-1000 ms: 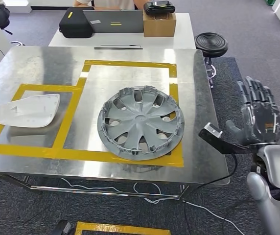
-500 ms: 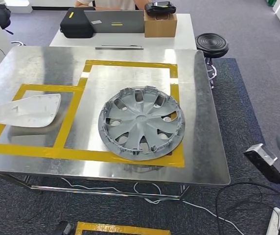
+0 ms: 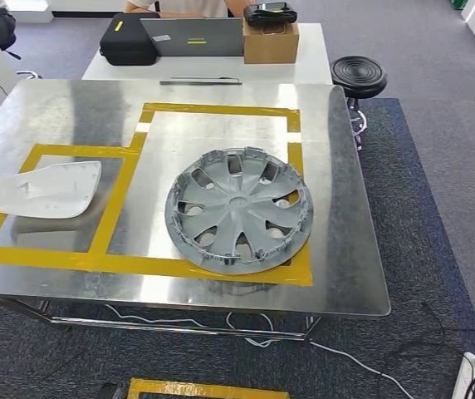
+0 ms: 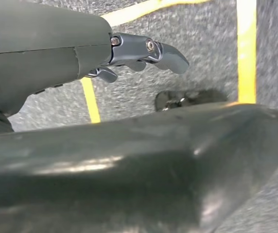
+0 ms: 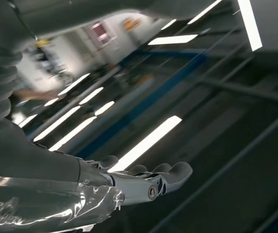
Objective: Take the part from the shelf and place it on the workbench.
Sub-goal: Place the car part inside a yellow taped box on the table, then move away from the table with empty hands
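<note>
Head view first: the grey hubcap [image 3: 239, 209] lies flat on the metal workbench [image 3: 341, 241], inside the larger yellow tape square [image 3: 219, 109], with its near edge overlapping the front strip of tape. Well to its left, a white plastic cover [image 3: 41, 189] sits inside the smaller taped square. Behind the workbench stands a white table [image 3: 310, 58] carrying a black case [image 3: 129, 39], a laptop [image 3: 193, 36] and a cardboard box [image 3: 270, 40] with a black device on top. A black stool [image 3: 359, 76] stands by the workbench's far right corner, and a white power strip [image 3: 466, 376] lies on the grey carpet at the near right.

Over to the left wrist view: the left hand [image 4: 93, 53] hangs above carpet marked with yellow tape, fingers [image 4: 156, 51] stretched out and holding nothing. On the right wrist view, the right hand [image 5: 104, 187] points up toward ceiling lights, fingers [image 5: 163, 177] extended, nothing in its grasp.
</note>
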### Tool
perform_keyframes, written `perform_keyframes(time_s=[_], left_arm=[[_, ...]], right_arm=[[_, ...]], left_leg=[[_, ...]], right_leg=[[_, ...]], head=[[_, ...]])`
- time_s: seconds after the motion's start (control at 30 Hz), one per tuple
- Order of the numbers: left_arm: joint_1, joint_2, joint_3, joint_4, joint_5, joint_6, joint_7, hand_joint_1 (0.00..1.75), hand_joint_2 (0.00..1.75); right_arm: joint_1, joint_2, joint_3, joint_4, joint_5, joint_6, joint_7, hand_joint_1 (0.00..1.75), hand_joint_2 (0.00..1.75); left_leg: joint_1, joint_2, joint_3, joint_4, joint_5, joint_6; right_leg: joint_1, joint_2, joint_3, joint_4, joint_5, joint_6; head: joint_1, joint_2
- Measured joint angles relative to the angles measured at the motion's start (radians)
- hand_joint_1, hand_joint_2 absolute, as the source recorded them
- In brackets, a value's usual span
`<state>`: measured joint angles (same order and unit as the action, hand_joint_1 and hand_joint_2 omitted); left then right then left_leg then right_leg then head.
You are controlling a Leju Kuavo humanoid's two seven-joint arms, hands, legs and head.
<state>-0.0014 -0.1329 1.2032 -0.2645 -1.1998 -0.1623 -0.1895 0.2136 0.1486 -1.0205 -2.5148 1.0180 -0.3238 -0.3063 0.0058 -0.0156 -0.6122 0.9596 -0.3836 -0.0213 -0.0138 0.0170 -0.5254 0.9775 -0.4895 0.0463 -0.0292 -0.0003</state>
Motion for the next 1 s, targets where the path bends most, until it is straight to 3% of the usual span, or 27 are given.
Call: perform_keyframes(time_s=[0.1,0.23,0.37,0.57,0.67,0.7,0.8,0.9,1.0], left_arm=[[0.000,-0.003,0.007,-0.001,-0.017,-0.017,-0.021,0.00,0.00],[0.001,-0.004,0.017,-0.007,-0.049,0.048,-0.038,0.00,0.00],[-0.009,-0.008,0.024,-0.025,-0.060,0.092,-0.040,0.00,0.00],[-0.010,-0.011,0.057,-0.039,-0.049,0.096,-0.104,0.00,0.00],[-0.012,-0.012,0.090,-0.040,-0.013,0.071,-0.112,0.00,0.00],[-0.014,-0.013,0.104,-0.040,0.009,0.059,-0.102,0.00,0.00],[-0.024,-0.019,0.164,-0.040,0.087,0.020,-0.064,0.00,0.00],[-0.036,-0.023,0.218,-0.039,0.113,0.017,-0.010,0.00,0.00],[-0.041,-0.025,0.243,-0.039,0.108,0.011,0.030,0.00,0.00]], right_arm=[[0.032,0.072,-0.052,0.006,-0.052,-0.157,0.119,0.00,0.00],[0.122,0.126,0.009,0.031,-0.223,-0.351,0.297,0.00,0.00],[0.152,0.152,0.073,0.051,-0.218,-0.368,0.410,0.00,0.00],[0.112,0.169,0.057,0.097,-0.215,-0.370,0.614,0.00,0.00],[0.085,0.174,0.029,0.158,-0.247,-0.370,0.672,0.00,1.31],[0.078,0.175,0.022,0.183,-0.286,-0.370,0.665,0.00,1.31],[0.054,0.178,0.005,0.311,-0.576,-0.371,0.554,0.00,0.00],[0.021,0.181,-0.024,0.513,-0.858,-0.372,0.425,0.00,0.00],[0.007,0.181,-0.030,0.717,-0.989,-0.372,0.389,0.00,0.00]], left_leg=[[0.000,0.000,0.000,0.000,0.000,0.000],[-0.001,0.000,0.002,0.000,-0.002,0.001],[-0.001,0.001,0.005,0.000,-0.004,0.000],[-0.001,0.001,0.006,0.000,-0.004,0.000],[-0.002,0.001,0.006,0.000,-0.004,0.001],[-0.002,0.001,0.006,0.000,-0.004,0.001],[-0.001,0.001,0.006,0.000,-0.004,0.001],[-0.001,0.001,0.007,0.000,-0.004,0.001],[-0.001,0.001,0.007,0.000,-0.004,0.001]], right_leg=[[0.000,-0.001,0.002,0.000,-0.001,0.000],[-0.001,0.000,0.003,0.000,-0.002,0.001],[-0.001,0.002,0.005,0.000,-0.002,0.001],[-0.001,0.002,0.006,0.000,-0.002,0.001],[-0.001,0.002,0.007,0.000,-0.002,0.001],[-0.001,0.002,0.007,0.000,-0.002,0.001],[-0.001,0.002,0.007,0.000,-0.002,0.001],[-0.001,0.001,0.007,-0.001,-0.002,0.001],[-0.001,0.001,0.008,0.000,-0.003,0.001]], head=[[0.000,0.000],[0.000,0.000],[0.000,0.000],[0.000,0.000],[0.000,0.000],[0.000,0.000],[0.000,0.000],[0.000,0.000],[0.000,0.000]])
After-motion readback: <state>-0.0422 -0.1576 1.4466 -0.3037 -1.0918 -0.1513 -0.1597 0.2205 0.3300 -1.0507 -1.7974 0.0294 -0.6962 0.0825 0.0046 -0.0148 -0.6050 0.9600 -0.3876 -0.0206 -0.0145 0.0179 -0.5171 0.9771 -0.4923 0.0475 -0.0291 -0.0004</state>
